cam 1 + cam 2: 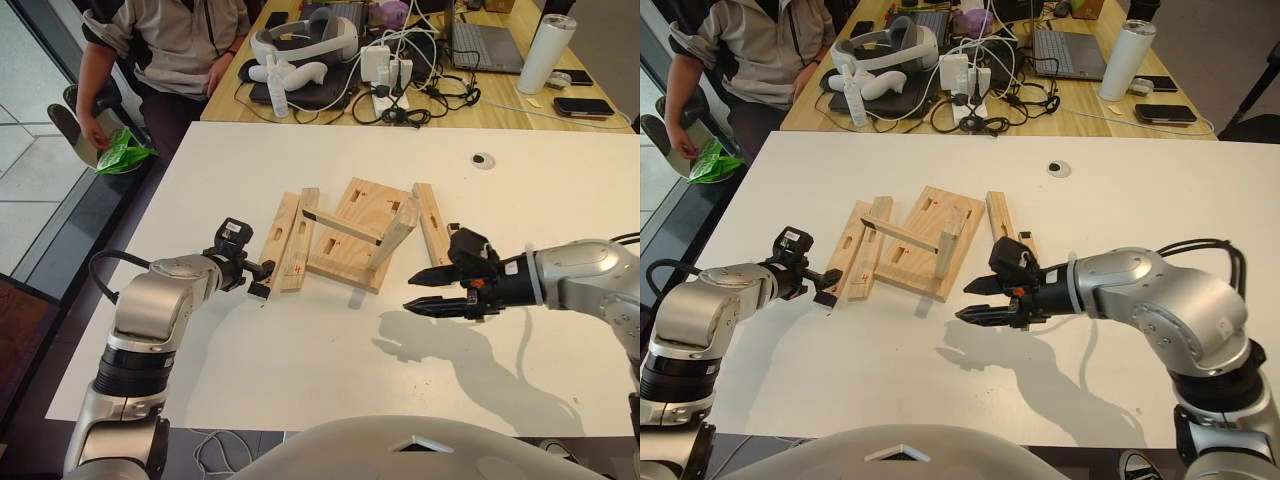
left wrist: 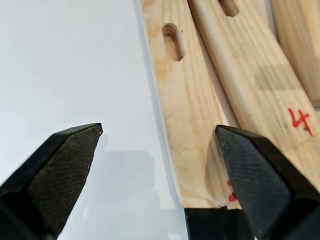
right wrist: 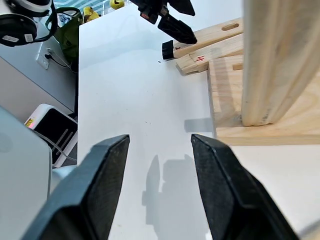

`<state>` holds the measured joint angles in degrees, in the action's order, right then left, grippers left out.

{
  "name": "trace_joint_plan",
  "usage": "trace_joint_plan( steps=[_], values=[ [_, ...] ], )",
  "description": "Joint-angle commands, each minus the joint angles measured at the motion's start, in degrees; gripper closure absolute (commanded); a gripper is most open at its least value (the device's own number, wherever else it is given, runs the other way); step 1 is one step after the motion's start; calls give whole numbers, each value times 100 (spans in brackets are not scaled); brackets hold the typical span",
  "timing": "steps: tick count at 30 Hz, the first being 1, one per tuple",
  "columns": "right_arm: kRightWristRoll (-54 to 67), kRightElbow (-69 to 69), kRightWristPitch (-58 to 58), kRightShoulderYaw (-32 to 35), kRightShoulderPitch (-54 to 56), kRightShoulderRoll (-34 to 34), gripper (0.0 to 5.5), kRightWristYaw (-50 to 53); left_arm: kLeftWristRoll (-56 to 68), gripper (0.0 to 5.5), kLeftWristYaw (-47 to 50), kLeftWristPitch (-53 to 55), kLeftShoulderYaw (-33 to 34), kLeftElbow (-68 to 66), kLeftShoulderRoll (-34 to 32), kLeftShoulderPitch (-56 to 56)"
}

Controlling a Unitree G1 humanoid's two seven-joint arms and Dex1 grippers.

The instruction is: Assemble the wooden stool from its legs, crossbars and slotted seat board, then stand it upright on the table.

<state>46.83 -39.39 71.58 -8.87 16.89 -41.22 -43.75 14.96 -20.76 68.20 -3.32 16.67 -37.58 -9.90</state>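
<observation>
The seat board (image 1: 340, 235) lay flat near the middle of the white surface (image 1: 300, 380). One upright leg (image 1: 396, 234) stood on the board's near right part. A crossbar (image 1: 345, 226) ran from that leg, raised over the board, toward the board's left edge. Just left of the board two more legs lay flat side by side, touching or nearly so: the inner leg (image 1: 302, 238) next to the board and the outer leg (image 1: 279, 242) beyond it, both with slots showing. A fourth leg (image 1: 432, 222) lay flat just right of the board.

The left hand (image 1: 258, 284) sat low at the near end of the outer leg, released, its fingers (image 2: 65, 165) spread wide. One fingertip was over bare surface and the other over the leg ends, so the outer leg's end lay between them. Whether either pad touched the wood could not be told.

The right hand (image 1: 432, 290) hung above the surface, near the fourth leg's near end. It was released and grasping nothing, with its tips pointing toward the board and the upright leg.

Farther back on the surface lay a small round object (image 1: 483, 160). Beyond it, a wooden surface (image 1: 500, 100) carried a headset (image 1: 305, 40), cables (image 1: 400, 95), a laptop (image 1: 480, 45), a tumbler (image 1: 547, 50) and a phone (image 1: 582, 106).
</observation>
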Motion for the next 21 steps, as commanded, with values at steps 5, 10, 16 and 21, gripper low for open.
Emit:
trace_joint_plan(
  steps=[5,10,16,21],
  values=[
    [-1173,2620,-114,-1415,784,2338,318,1537,-91,128,-64,-3,-104,-506,131,-496],
    [-2236,4030,-705,-2263,1369,2531,318,1545,-41,128,13,100,-17,-529,404,-681],
    [-3347,4057,-1495,-3111,1511,1822,318,1221,-77,128,79,88,26,-445,452,-508],
    [-3326,3455,-1449,-2764,1422,1859,318,1095,-111,128,-55,86,-229,-362,268,-278]
  ],
)
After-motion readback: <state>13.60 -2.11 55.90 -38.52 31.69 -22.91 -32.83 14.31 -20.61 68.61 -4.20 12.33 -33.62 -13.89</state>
